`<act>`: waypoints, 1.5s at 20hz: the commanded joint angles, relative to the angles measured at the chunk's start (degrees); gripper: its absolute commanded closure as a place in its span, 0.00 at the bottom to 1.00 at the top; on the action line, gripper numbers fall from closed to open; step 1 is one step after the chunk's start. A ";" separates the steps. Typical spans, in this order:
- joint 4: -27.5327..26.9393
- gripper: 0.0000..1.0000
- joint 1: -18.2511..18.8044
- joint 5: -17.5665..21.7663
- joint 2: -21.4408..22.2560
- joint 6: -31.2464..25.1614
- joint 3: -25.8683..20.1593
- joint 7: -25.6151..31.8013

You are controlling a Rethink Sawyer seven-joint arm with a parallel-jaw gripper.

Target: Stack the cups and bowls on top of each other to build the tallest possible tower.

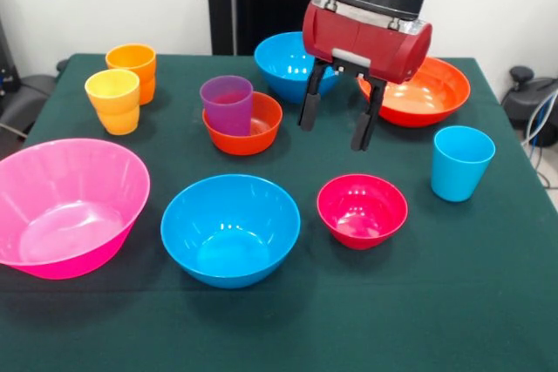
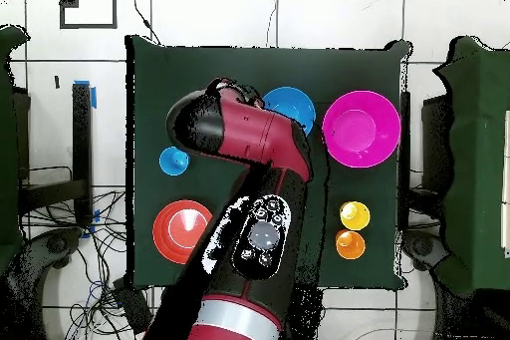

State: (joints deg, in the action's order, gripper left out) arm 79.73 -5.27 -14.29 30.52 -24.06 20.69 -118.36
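The end effector (image 1: 336, 119) hangs above the green bench (image 1: 488, 302) with its two black fingers (image 1: 310, 106) spread wide and nothing between them. In the front view its tips sit over the bare cloth between the small orange bowl (image 1: 261, 124) and the wide orange bowl (image 1: 436, 93), above and behind the crimson bowl (image 1: 362, 209).

The purple cup (image 1: 227, 104) stands upright inside the small orange bowl — the only start of a tower on the bench. The crimson bowl sits apart from it, on the cloth, open side up.

At the front stands a blue bowl (image 1: 230, 228), just beside the crimson one. The pink bowl (image 1: 65, 206) stands level at the picture's left edge. A second blue bowl (image 1: 283, 63) is at the back, partly hidden by the red wrist. The wide orange bowl is beside it, to the picture's right.

The light blue cup (image 1: 461, 161) stands alone, upright, near the right edge. The yellow cup (image 1: 113, 100) and the orange cup (image 1: 132, 65) stand touching or nearly so at the back left — the yellow one in front.

From overhead the arm (image 2: 254, 147) covers the middle of the bench; the pink bowl (image 2: 361, 129), one blue bowl (image 2: 295, 107), the light blue cup (image 2: 173, 162), the wide orange bowl (image 2: 179, 231), and the yellow (image 2: 354, 215) and orange (image 2: 350, 245) cups show around it.
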 commanded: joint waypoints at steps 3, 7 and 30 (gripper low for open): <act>-2.27 0.00 3.46 -5.29 -0.75 -21.92 -4.13 -13.02; -4.82 0.00 4.18 -5.78 -2.64 -22.34 -3.15 -12.48; -21.28 0.00 0.72 -12.14 -17.96 -23.01 2.08 -27.70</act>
State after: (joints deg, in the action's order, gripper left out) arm 66.00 -4.07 -25.44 16.92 -41.66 24.10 -132.21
